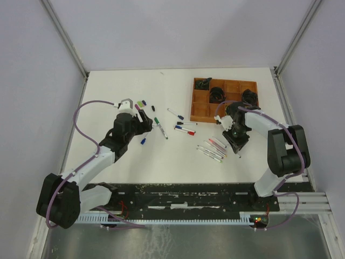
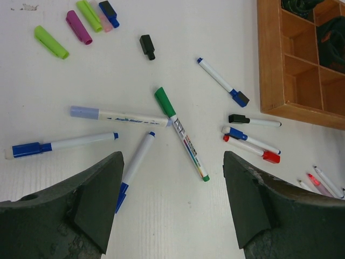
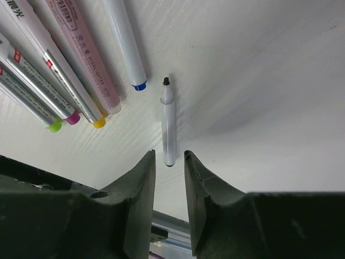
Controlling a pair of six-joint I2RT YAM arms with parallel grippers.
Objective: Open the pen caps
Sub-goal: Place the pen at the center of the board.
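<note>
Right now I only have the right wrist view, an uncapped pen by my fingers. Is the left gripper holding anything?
Observer: No, the left gripper is open and empty, a green-capped pen ahead of it.
Operator: Any loose caps there?
Observer: Yes, a purple cap and a black cap lie loose beyond that pen.
Operator: Where's the tray?
Observer: The wooden compartment tray sits beyond the right gripper, near the table's far edge.
</note>
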